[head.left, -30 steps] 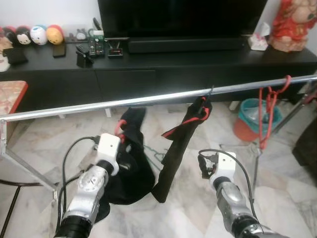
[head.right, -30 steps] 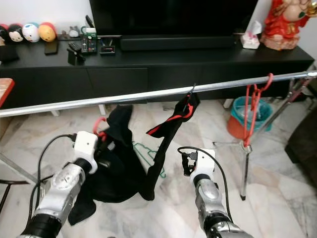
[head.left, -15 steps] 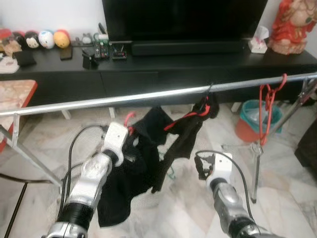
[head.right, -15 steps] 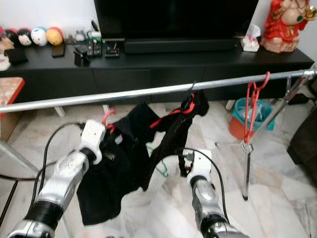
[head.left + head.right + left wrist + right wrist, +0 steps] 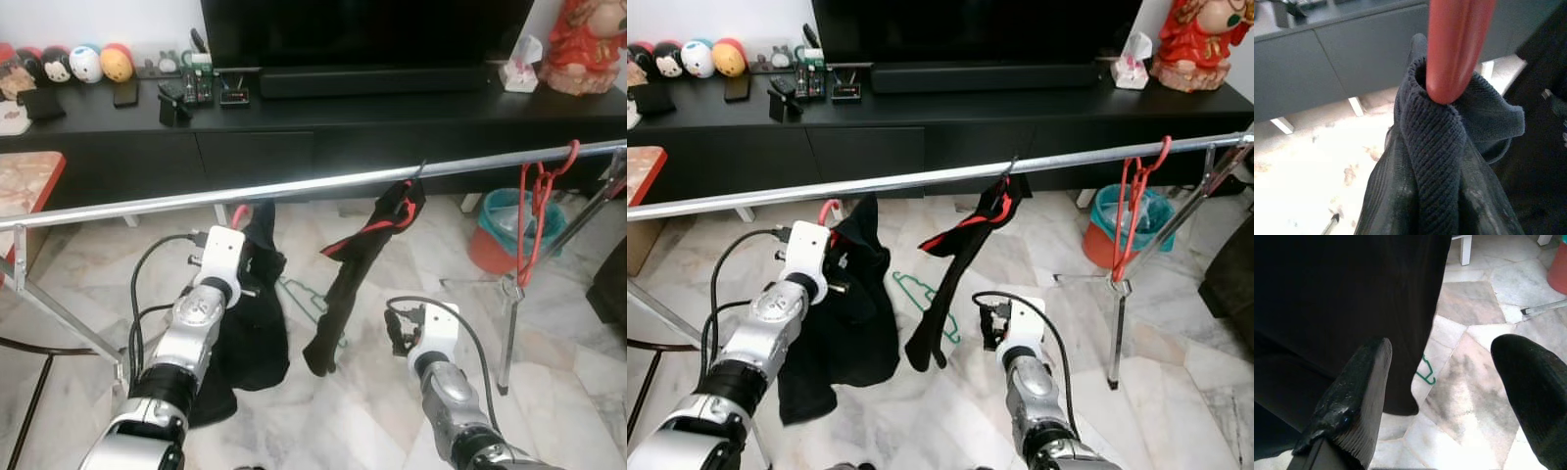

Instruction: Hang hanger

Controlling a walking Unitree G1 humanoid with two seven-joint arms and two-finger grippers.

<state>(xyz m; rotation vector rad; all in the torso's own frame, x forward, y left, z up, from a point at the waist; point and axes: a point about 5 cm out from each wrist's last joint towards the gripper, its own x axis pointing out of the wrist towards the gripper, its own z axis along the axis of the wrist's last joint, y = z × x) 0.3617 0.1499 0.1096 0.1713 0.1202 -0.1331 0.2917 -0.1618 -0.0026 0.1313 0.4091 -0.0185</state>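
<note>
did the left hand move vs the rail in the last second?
Yes. The left hand with its red hanger and black garment moved level toward the rail; the hanger's hook now sits just under it, not yet over.

A rail [image 5: 294, 188] is set before the cabinet [image 5: 294, 127]; a garment [image 5: 367, 245] is hung on it, a bucket [image 5: 505, 230] behind it on the right.

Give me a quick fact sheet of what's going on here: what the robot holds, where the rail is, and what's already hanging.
Left gripper: holding a red hanger with a black garment, just below the rail
Right gripper: open, empty, low over the floor
Rail: silver, crossing in front of the TV cabinet
Already hanging: black-and-red garment; red hangers
On floor: green hanger
</note>
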